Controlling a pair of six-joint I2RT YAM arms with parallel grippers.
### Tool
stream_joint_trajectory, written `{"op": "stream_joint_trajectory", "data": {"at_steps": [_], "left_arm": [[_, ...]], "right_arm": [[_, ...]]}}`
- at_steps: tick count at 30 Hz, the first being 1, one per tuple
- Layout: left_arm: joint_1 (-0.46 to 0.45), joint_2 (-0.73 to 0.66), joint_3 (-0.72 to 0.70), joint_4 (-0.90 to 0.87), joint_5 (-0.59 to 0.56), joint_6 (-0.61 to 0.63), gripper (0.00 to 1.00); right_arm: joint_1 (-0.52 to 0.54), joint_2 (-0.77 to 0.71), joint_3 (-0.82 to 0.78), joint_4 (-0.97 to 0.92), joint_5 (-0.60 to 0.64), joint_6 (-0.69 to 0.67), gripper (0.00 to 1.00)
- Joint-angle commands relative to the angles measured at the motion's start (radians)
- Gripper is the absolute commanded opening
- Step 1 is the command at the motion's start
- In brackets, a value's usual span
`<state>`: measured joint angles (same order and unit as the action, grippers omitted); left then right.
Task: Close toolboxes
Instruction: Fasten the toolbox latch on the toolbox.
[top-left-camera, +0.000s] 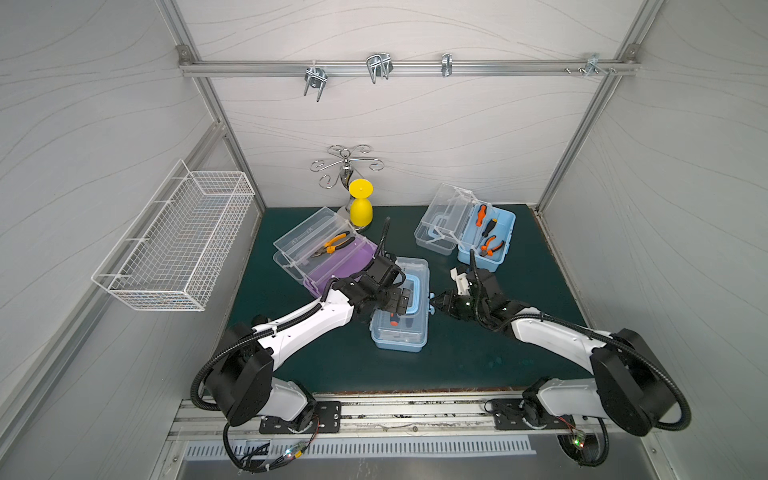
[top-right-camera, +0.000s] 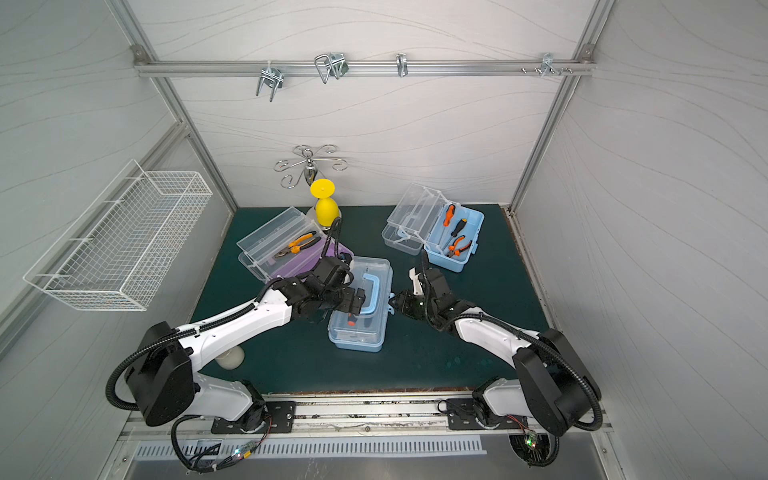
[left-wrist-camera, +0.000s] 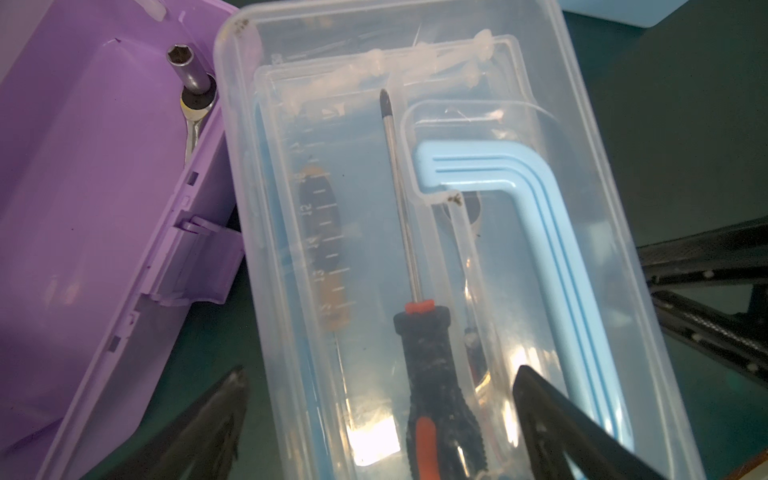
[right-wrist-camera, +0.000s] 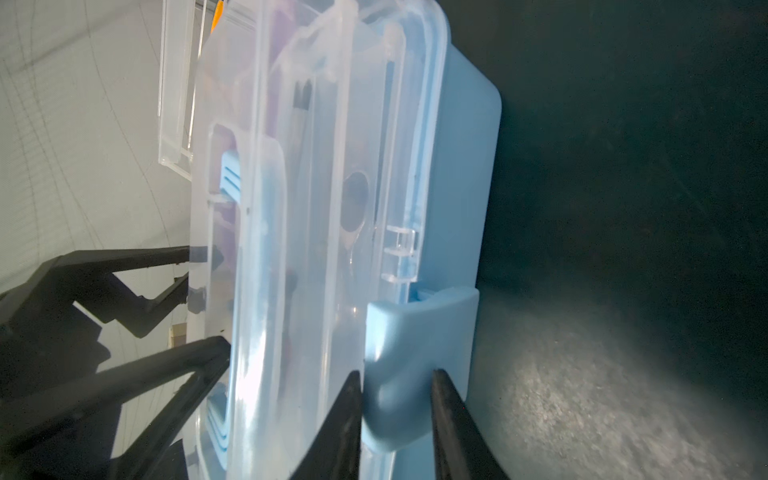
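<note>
On the tabletop's (top-left-camera: 457, 365) left, the purple toolbox (top-left-camera: 353, 259) lies open. Beside it the left gripper (top-left-camera: 406, 302), jaws spread and empty, hangs over the near blue toolbox (top-left-camera: 401, 336), whose lid is down. The right gripper (right-wrist-camera: 395, 376) is at its blue latch (right-wrist-camera: 415, 324). The far blue toolbox (top-left-camera: 486, 237) gapes. The plastic looks light, slick and flexing: press lids flat, grip latches.

2 white arms (top-left-camera: 309, 326), black joints (top-left-camera: 241, 374), black ribbed cables (top-left-camera: 196, 384)
</note>
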<state>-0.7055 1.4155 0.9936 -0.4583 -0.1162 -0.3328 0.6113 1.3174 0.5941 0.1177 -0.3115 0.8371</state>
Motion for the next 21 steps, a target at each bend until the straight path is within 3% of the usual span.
{"op": "stream_joint_trajectory", "data": {"at_steps": [1,10,21], "left_arm": [[0.003,0.011,-0.006,0.009,0.0,-0.007,0.99],[0.002,0.009,-0.006,0.01,0.002,-0.008,0.99],[0.002,0.017,-0.013,0.027,0.013,-0.012,0.99]], "right_arm": [[0.007,-0.005,-0.011,0.03,-0.028,-0.004,0.27],[0.007,0.031,-0.024,0.139,-0.086,0.029,0.22],[0.01,0.073,0.019,0.077,-0.078,0.015,0.12]]}}
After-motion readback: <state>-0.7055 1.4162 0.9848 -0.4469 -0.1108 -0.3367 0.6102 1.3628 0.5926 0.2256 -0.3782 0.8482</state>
